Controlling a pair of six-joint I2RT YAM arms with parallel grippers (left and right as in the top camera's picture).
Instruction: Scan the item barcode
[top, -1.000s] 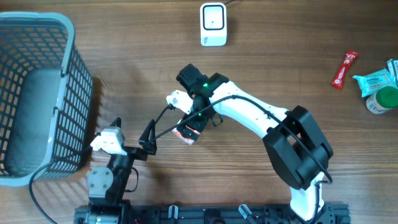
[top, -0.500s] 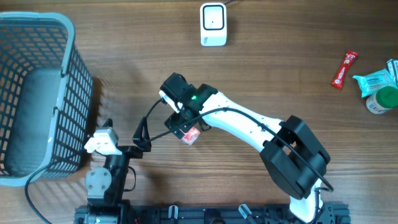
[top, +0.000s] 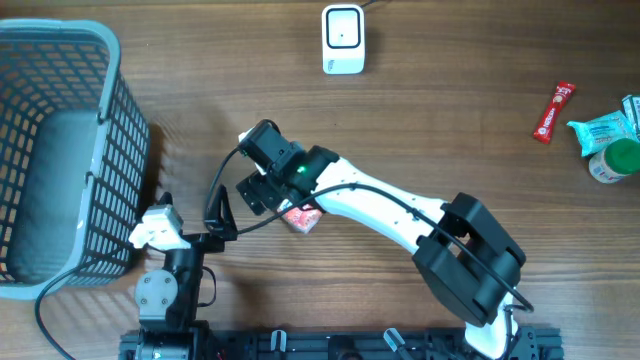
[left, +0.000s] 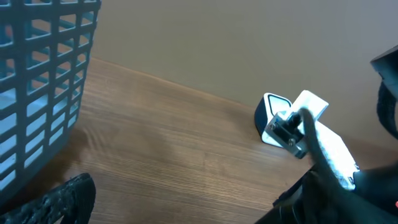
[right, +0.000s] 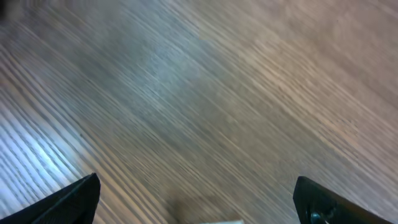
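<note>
The item, a small red and white packet (top: 304, 216), lies on the wooden table under my right arm's forearm, and no gripper holds it. My right gripper (top: 256, 190) hovers just left of it. In the right wrist view this gripper (right: 202, 202) is open, with only blurred wood between its fingertips. My left gripper (top: 216, 208) sits further left near the table's front edge, open and empty. In the left wrist view it (left: 186, 208) looks across bare wood. The white barcode scanner (top: 342, 39) stands at the far middle of the table and also shows in the left wrist view (left: 266, 117).
A grey mesh basket (top: 110, 130) fills the left side, close to my left arm, and its wall (left: 43, 81) shows in the left wrist view. At the right edge lie a red bar (top: 553, 111), a teal packet (top: 603, 129) and a green-lidded jar (top: 612, 161).
My right arm has swung left, carrying its gripper off the packet, which stays put on the table. My left arm has shifted slightly left.
</note>
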